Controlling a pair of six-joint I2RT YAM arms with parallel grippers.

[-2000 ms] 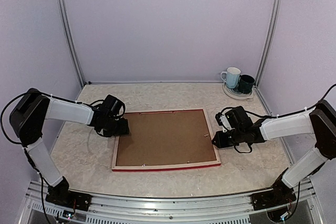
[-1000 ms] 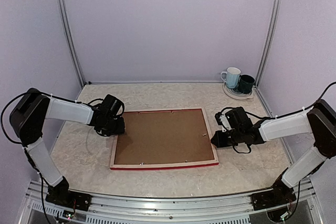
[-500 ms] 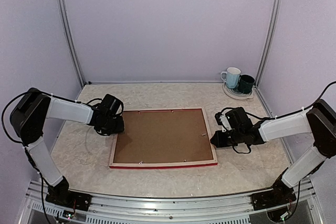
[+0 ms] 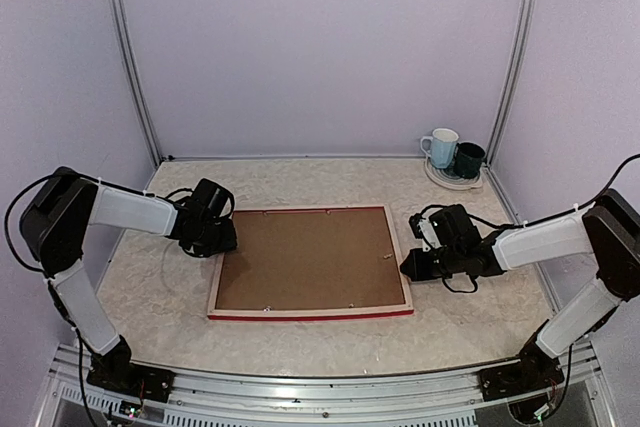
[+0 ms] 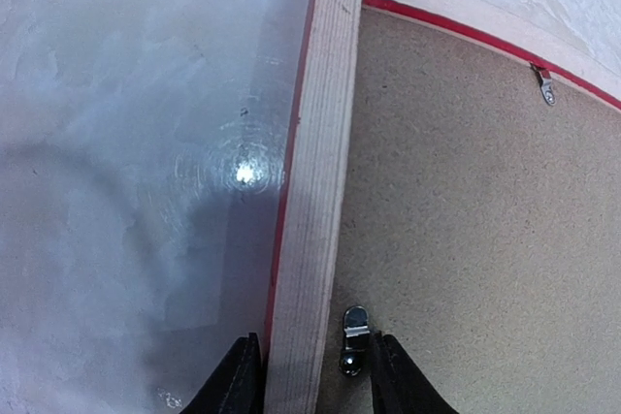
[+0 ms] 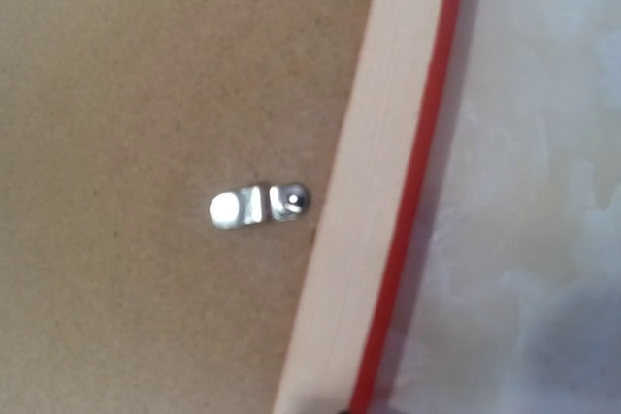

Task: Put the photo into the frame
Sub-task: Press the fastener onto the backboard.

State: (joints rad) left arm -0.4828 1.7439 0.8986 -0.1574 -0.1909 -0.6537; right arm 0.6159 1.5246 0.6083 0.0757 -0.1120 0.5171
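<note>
One frame point(image 4: 300, 311) lies face down in the middle of the bench point(image 4: 300, 182), pale wood upward, with a thin red line showing along its outer edges. One brown backing board point(image 4: 305, 259) fills its opening (flat, as far as I can see from here).

Two arms reach in from either side, one to each short side of the frame. The left claw point(image 4: 222, 240) sits low partway along the left rail. Its two fingers point(image 5: 238, 383) stand apart astride that rail, one outside on the bench side and one inside over the board. They are not squeezed onto the wood, and a small gap on the inner side holds a metal clip point(image 5: 354, 336). A second clip point(image 5: 547, 84) shows farther along the top rail in the same wrist view.

The right claw point(image 4: 404, 267) meets the right rail about halfway along, its tips together in a point at the frame's outer edge. Its own camera shows one clip point(image 6: 257, 206) on the board just beside the rail.

At the back right corner are two mugs, one white mug point(image 4: 438, 147) and one dark mug point(image 4: 468, 159). They stand side by side on one plate point(image 4: 452, 183), well apart from the frame.
</note>
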